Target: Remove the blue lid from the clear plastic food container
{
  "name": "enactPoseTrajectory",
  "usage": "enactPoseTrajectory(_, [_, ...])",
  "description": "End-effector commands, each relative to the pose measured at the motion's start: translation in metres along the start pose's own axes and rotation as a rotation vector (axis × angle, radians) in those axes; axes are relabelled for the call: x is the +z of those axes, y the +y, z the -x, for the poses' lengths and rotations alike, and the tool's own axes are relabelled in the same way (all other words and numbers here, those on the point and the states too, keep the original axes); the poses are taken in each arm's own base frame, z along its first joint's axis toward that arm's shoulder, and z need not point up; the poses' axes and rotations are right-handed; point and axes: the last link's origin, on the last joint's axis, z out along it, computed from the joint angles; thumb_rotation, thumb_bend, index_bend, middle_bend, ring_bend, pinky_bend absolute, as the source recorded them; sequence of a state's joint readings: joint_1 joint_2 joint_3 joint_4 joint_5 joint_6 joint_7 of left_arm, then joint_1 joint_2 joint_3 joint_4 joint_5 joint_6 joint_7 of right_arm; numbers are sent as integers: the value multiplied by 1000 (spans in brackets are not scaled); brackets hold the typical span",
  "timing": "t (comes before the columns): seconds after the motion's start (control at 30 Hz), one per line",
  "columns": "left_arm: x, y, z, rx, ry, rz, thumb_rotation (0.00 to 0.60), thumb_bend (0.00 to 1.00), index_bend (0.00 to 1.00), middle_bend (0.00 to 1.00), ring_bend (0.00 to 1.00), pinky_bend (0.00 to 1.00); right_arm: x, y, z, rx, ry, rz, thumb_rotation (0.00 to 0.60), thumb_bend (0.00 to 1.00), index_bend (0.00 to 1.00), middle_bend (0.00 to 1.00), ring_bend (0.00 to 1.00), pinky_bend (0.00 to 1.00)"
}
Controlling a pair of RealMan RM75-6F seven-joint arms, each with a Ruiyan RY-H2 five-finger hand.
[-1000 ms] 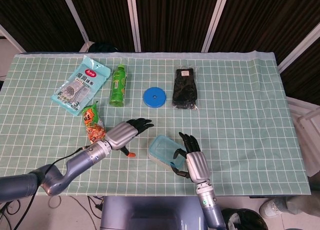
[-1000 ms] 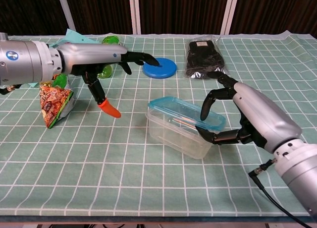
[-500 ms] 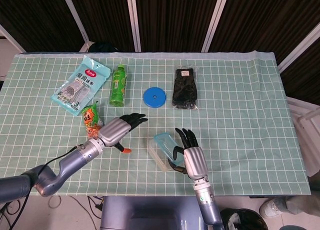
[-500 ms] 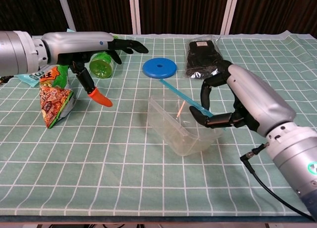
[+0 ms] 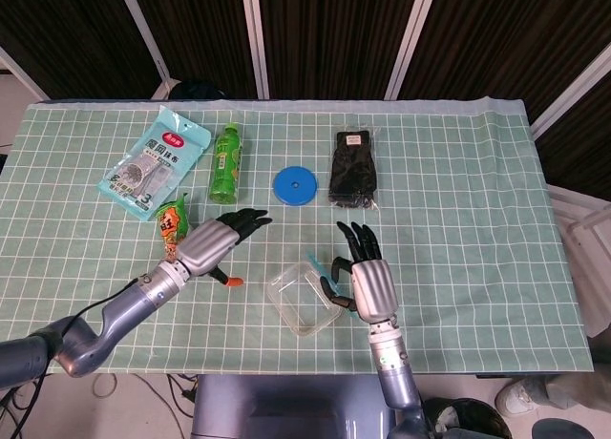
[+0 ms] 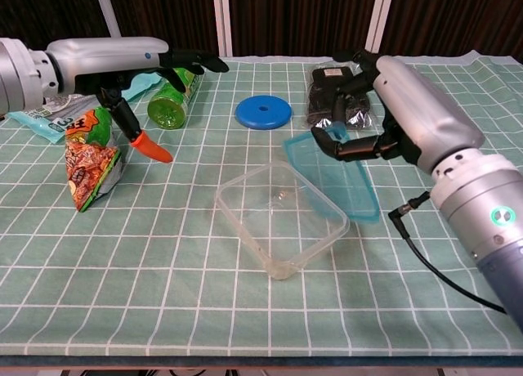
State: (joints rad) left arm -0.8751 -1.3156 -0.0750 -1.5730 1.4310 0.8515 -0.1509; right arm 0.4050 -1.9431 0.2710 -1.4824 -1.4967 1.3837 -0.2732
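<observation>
Chest view shows the right hand [image 6: 384,106] holding the blue lid [image 6: 337,174] lifted and tilted, its fingers curled over the lid's upper edge and the thumb beneath, so the lid hangs clear of the container with only its lower edge near the rim on the right side. The clear plastic food container [image 6: 280,219] sits open on the green checked tablecloth [image 6: 163,261] near the middle front, lidless, upright.

The left hand [image 6: 143,61] hovers above the cloth at the left, fingers stretched out and apart, holding nothing, its orange-tipped thumb [image 6: 151,149] pointing down.

Under and beside that hand lie a snack bag [image 6: 88,159] and a green tea bottle [image 6: 170,105] on its side. Farther back sit a blue disc [image 6: 263,113] and a packet of black gloves [image 6: 337,96]. From the head view, a pale blue pouch [image 5: 155,162] lies at the far left corner, just beside the bottle.
</observation>
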Motion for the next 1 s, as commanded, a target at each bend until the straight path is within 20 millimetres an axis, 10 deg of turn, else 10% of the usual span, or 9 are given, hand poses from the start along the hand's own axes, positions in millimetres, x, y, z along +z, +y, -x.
enactPoseTrajectory(0.03, [-1, -1, -2, 0, 6, -3, 600, 0, 0, 0, 13, 160, 9, 4, -9, -16, 21, 8, 600, 461, 708, 121, 0, 0])
enactPoseTrajectory(0.43, [-7, 1, -2, 3, 19, -11, 600, 0, 0, 0, 13, 160, 43, 35, -40, -134, 61, 113, 600, 460, 690, 121, 0, 0])
enactPoseTrajectory(0.63, [-16, -2, -6, 12, 31, -30, 600, 0, 0, 0, 13, 155, 58, 63, -55, -261, 21, 299, 600, 457, 32, 0, 0, 0])
enactPoseTrajectory(1.0, [-50, -8, -12, 33, 78, -98, 600, 0, 0, 0, 13, 147, 66, 89, -112, -378, 58, 480, 600, 364, 0, 0, 0, 0])
